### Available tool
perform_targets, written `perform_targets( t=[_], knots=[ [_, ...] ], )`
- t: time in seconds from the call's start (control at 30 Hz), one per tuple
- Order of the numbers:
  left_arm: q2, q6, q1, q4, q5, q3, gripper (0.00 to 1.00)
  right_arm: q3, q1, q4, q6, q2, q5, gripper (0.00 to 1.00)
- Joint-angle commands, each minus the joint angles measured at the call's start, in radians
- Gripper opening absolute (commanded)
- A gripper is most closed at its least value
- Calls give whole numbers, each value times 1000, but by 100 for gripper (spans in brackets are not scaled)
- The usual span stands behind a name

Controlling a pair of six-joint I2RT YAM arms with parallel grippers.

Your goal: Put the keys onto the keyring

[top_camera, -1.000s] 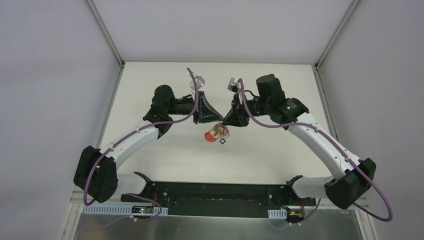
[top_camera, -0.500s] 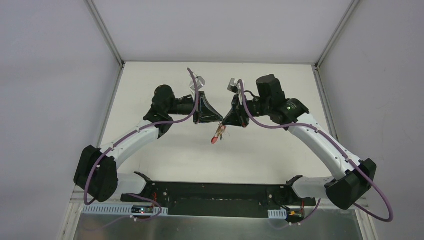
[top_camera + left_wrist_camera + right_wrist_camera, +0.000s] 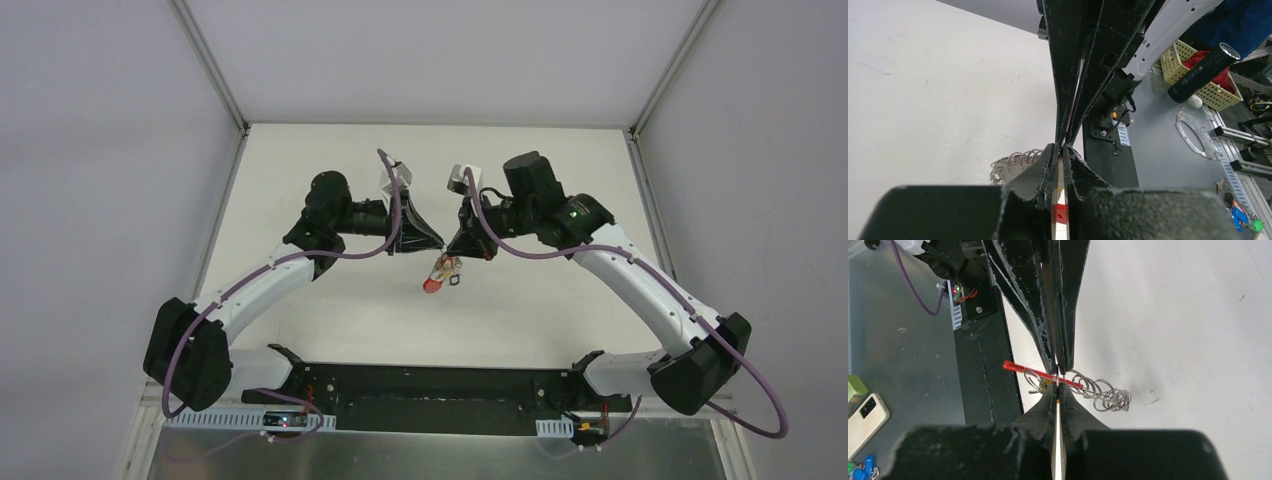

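My two grippers meet tip to tip above the middle of the table, the left gripper point(image 3: 438, 243) facing the right gripper point(image 3: 451, 246). The keyring point(image 3: 433, 284) hangs just under them, its red arc lowest. Small keys point(image 3: 452, 270) cluster against it, too tiny to tell apart. In the right wrist view the red arc point(image 3: 1028, 369) runs across the tips of my right gripper point(image 3: 1058, 385), with grey wire loops point(image 3: 1100, 393) trailing right. In the left wrist view my left gripper point(image 3: 1062, 148) shows only a thin slit, and the same loops point(image 3: 1015, 162) lie to its left. Only the right jaws pinch at the ring; the left jaws are opening.
The black base bar point(image 3: 430, 385) runs along the table's near edge. White enclosure walls rise at the left, right and back. Off the table lie a yellow basket point(image 3: 1198, 62) and a phone point(image 3: 867, 414).
The right jaws have closed at the ring. The hanging keyring has turned from face-on to edge-on and partly back. The right wrist has shifted slightly left.
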Motion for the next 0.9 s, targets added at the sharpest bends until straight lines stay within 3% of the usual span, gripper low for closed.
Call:
perform_targets(
  t=[0.0,0.5,0.87],
  knots=[
    [-47,119,10,-68,-14,12,9,63,19,-105,-47,6,36,0],
    [-65,258,8,-150,-4,4,33,203,90,-262,-45,127,127,0],
    [-57,289,-13,-112,5,-38,36,251,98,-268,-19,163,121,0]
  ],
)
